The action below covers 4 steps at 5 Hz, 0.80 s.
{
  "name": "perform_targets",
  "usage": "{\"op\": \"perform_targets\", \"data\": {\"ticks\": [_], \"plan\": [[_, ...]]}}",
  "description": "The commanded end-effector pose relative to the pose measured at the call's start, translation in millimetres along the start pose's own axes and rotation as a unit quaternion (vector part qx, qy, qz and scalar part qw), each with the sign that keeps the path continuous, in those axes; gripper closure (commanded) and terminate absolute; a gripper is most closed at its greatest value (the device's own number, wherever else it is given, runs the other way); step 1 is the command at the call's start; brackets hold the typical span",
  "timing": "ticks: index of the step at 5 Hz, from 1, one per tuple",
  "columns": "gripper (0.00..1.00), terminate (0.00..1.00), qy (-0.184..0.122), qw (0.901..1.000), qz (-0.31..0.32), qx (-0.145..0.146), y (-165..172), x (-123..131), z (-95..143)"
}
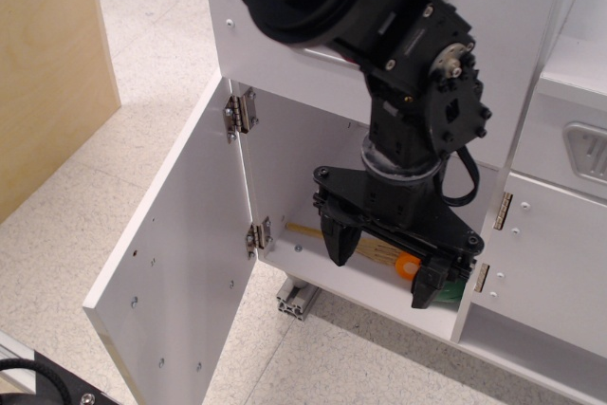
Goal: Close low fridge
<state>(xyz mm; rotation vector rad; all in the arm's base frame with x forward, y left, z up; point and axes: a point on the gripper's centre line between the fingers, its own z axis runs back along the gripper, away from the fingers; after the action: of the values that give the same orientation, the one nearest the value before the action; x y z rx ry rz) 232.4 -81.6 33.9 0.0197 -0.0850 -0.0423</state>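
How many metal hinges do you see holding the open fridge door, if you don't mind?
2. The upper hinge sits near the top of the low fridge door; the lower hinge sits near the compartment floor. None seems hidden.

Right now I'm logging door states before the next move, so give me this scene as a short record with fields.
door: low fridge door swung wide open, hanging on two metal hinges
compartment: low fridge interior exposed
contents: wooden stick and orange object on the floor of the compartment
gripper: gripper in front of the opening, fingers apart, holding nothing
door contact: none visible
task status: not yet closed
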Motion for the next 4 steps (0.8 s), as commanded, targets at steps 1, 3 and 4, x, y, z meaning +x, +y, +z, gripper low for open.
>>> {"op": "perform_targets", "data": {"ticks": [1,3,4], "plan": [[0.0,0.0,0.0,1.0,0.0,0.0,0,0,0],[0.0,0.0,-0.035,0.9982,0.034,0.036,74,1,1],[0.0,0.0,-0.056,0.9952,0.053,0.061,121,0,7]]}}
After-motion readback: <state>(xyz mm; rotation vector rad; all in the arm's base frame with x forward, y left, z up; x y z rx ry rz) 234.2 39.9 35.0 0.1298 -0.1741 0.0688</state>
